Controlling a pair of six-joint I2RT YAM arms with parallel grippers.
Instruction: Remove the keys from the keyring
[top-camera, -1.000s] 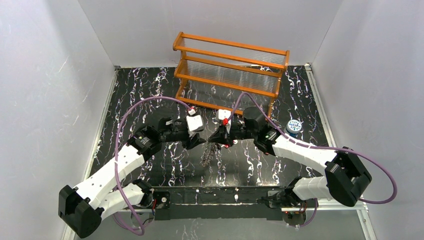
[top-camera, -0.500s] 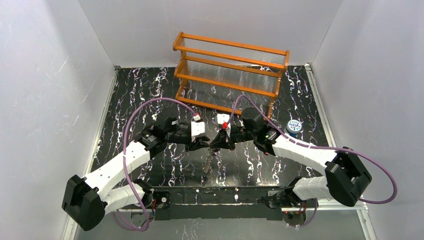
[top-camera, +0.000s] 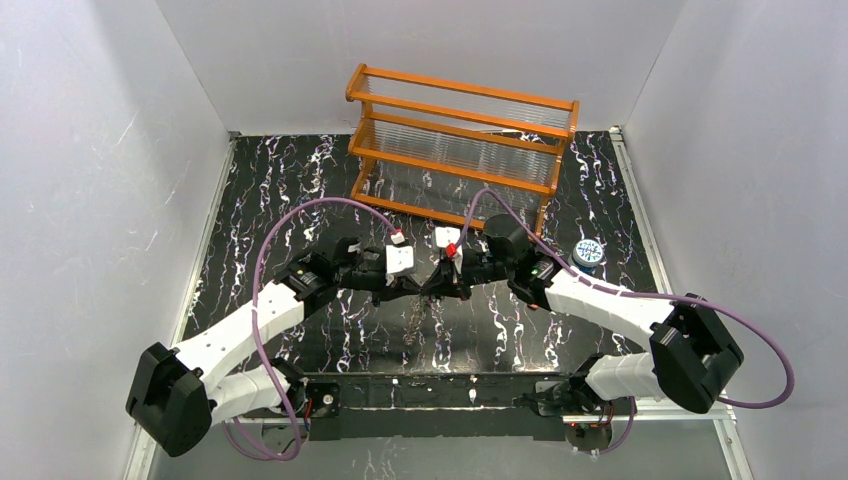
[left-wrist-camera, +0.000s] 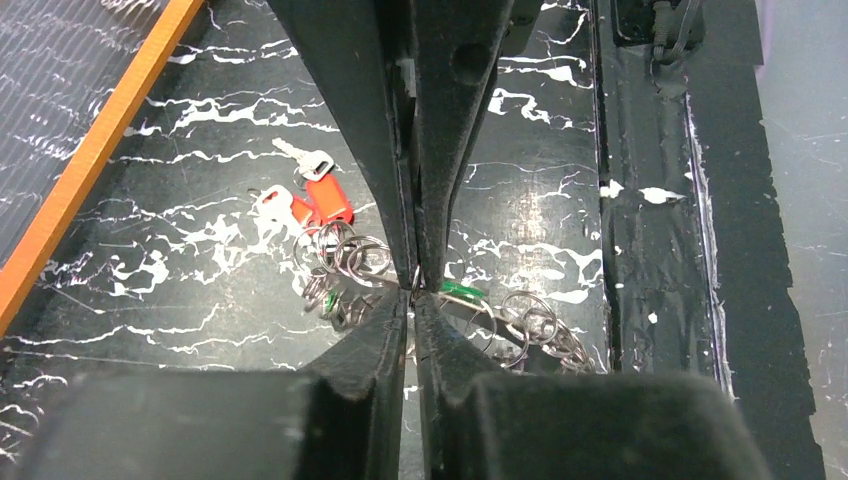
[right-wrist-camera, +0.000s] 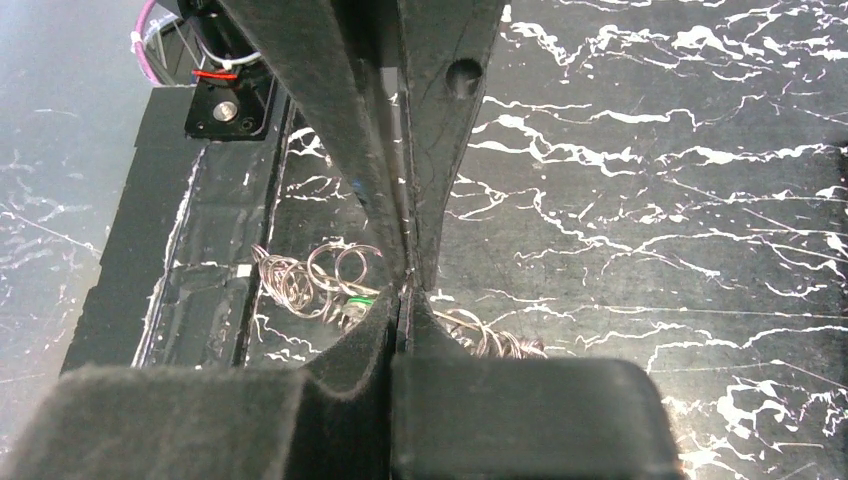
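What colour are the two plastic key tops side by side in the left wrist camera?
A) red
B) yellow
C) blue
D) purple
A: the two key heads next to the silvery rings are bright red.

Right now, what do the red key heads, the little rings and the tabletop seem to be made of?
The red key heads look like plastic: glossy, one even bright colour. The rings look like metal wire: silvery, with bright glints. The tabletop is black with white veins like marble, though it may be only a printed sheet.
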